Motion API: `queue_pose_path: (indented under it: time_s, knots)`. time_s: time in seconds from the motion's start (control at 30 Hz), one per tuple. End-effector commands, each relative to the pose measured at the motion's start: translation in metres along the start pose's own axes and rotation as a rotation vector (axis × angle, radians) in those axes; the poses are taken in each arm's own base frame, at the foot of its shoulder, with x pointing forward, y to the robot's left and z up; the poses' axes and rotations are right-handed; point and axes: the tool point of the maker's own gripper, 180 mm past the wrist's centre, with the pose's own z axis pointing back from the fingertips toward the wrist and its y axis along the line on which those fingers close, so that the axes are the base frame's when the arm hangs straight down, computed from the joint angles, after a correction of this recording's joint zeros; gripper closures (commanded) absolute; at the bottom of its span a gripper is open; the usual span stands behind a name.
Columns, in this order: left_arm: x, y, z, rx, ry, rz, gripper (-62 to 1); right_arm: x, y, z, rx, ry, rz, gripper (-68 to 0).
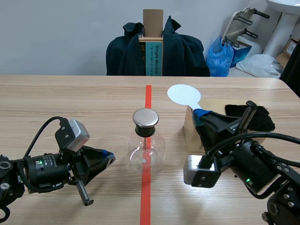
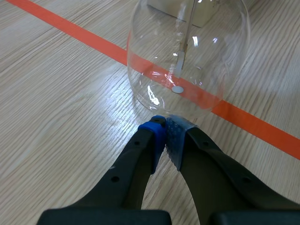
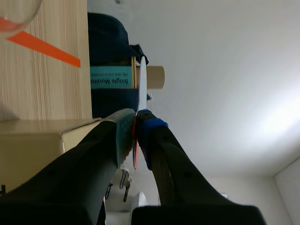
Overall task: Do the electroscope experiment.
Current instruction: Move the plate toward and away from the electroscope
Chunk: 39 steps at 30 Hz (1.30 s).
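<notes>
Beside the electroscope [image 1: 146, 151]: paddle gripped, cap untouched

Left of the electroscope's glass bulb, the left hand [image 2: 166, 126] has its pads pressed together on nothing, tips just beside the glass; whether they touch it I cannot tell. Atop the electroscope sits its metal cap [image 1: 146, 118]. Right of it and farther back, the right hand [image 1: 200, 114] is clamped on the handle of a white round paddle [image 1: 183, 95]. The paddle's long axis runs away from the hand, and its disc is beyond and right of the cap, apart from it. Likely the disc must swing left onto that cap; the right arm is placed for it. A cardboard box [image 1: 189, 133] and black fur [image 1: 260, 118] lie right of the electroscope.
</notes>
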Motion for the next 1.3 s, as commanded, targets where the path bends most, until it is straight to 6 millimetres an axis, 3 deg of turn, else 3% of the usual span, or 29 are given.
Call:
queue_pose_path:
  time_s: [0.0,0.6,1.27]
  knots:
    - [0.014,0.002,-0.003,0.007,-0.049,-0.002,-1.7,-0.001,-0.012,-0.004,-0.038,-0.024,0.023,-0.7]
    - [0.014,0.002,-0.003,0.007,-0.049,-0.002,-1.7,0.052,-0.011,0.005,-0.039,-0.323,0.034,-0.7]
    - [0.014,0.002,-0.003,0.007,-0.049,-0.003,-1.7,0.058,-0.011,0.007,-0.038,-0.359,0.035,-0.7]
